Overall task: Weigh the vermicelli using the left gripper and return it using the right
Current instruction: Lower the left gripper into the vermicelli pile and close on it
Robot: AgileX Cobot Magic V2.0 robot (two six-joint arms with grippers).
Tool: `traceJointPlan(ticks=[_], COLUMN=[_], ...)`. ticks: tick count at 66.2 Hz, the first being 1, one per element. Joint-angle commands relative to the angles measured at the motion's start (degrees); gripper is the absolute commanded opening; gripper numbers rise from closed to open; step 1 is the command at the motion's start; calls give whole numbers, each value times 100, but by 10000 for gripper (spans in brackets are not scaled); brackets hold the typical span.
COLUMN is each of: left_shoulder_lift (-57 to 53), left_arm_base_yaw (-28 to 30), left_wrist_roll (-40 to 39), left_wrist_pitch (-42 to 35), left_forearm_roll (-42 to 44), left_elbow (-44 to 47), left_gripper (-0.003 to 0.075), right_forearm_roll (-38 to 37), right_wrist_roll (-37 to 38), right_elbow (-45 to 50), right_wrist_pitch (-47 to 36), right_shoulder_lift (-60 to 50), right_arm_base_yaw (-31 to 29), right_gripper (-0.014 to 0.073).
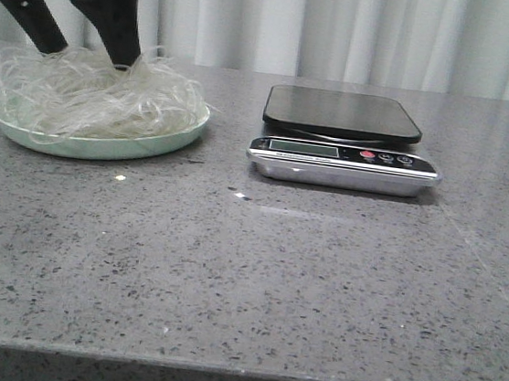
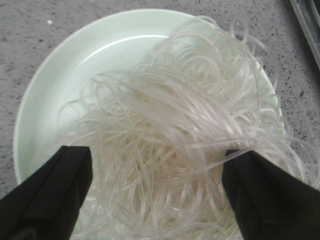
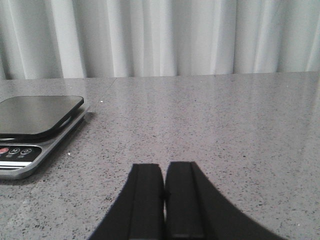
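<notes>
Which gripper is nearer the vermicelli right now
Left. The left gripper is down in the vermicelli, jaws open around the strands. The right gripper is off past the scale, jaws closed.

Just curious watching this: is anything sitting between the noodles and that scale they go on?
Nothing visible. The tangle of translucent whitish vermicelli lies on its mint-green plate, and only bare grey tabletop separates it from the black-topped digital scale.

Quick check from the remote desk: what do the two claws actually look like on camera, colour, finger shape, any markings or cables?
Both are plain matte black. The left claw has two thick fingers with flat faces and angled edges, tapering toward the tips; in the front view they look like dark wedges. The right claw has two flat rectangular pads on arms that flare outward toward the base. No markings, labels or cables are visible.
</notes>
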Motion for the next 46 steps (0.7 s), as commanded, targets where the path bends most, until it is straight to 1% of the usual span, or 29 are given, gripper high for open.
traceJointPlan(ticks=[1,7,13,17,22,23,24,26,29,32,34,42,46], left_shoulder_lift=[49,204,315,333,333,333,333,333,333,333,333,320,309], left_arm_base_yaw=[-38,-38,-38,-38,-38,-38,-38,-38,-38,-38,-38,-38,-76], left_wrist_roll=[7,7,7,7,7,7,7,7,7,7,7,7,7], left_wrist_pitch=[88,271,382,416,434,453,493,510,550,610,673,932,1080], left_forearm_roll=[-55,-55,-43,-43,-43,-43,-43,-43,-43,-43,-43,-176,-313], left_elbow=[-225,-230,-241,-240,-268,-296,-330,-365,-461,-592,-704,-1292,-1751], left_gripper=[589,583,545,475,316,299,246,178,111,146,153,130,127], right_forearm_roll=[-6,-6,-6,-6,-6,-6,-6,-6,-6,-6,-6,-6,-6], right_wrist_roll=[3,3,3,3,3,3,3,3,3,3,3,3,3], right_elbow=[-39,-39,-39,-39,-39,-39,-39,-39,-39,-39,-39,-39,-39], right_wrist_pitch=[-426,-426,-426,-426,-426,-426,-426,-426,-426,-426,-426,-426,-426], right_shoulder_lift=[-98,-98,-98,-98,-98,-98,-98,-98,-98,-98,-98,-98,-98], right_arm_base_yaw=[14,14,14,14,14,14,14,14,14,14,14,14,14], right_gripper=[178,178,178,178,178,178,178,178,178,178,178,178,178])
